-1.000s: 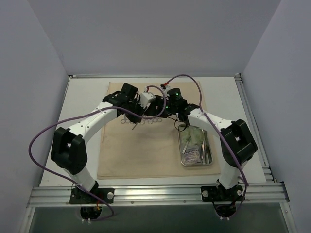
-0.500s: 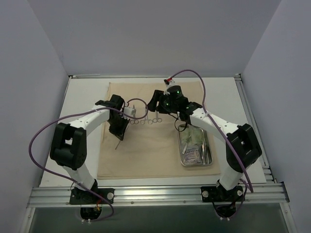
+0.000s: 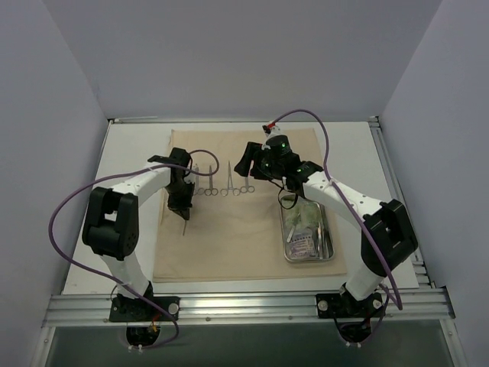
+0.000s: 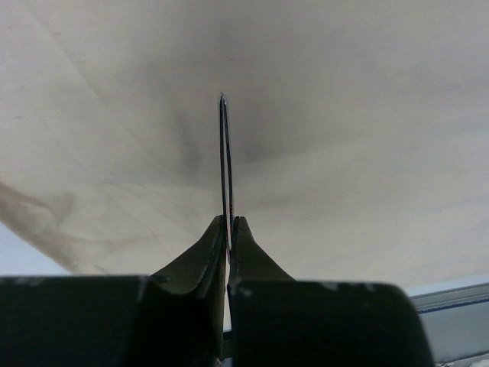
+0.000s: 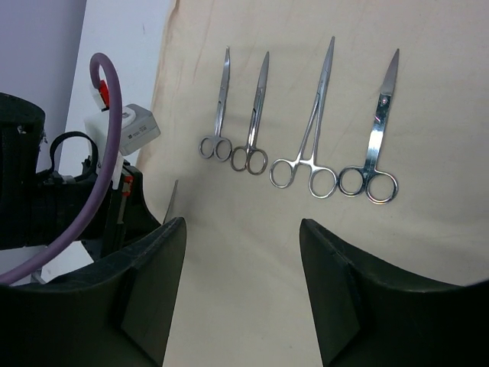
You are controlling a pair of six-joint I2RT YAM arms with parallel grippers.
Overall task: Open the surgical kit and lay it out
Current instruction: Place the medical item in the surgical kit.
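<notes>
Beige cloth wrap [image 3: 229, 245] lies spread flat on the bench [image 3: 130, 153]. Four ring-handled instruments [image 5: 302, 145] lie in a row at its far middle. The steel tray [image 3: 285, 238] sits on its right side, with packets [image 3: 306, 219] inside. The left tool [image 4: 229, 223] is pinched tight on thin tweezers [image 4: 226, 160] over the cloth's left part. The right tool [image 5: 241, 224] hovers above the instruments, jaws apart, holding nothing.

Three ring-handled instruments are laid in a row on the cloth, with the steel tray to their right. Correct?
No, the row holds four ring-handled instruments, not three; the right wrist view shows all four. They do lie on the cloth, with the steel tray to their right.
</notes>
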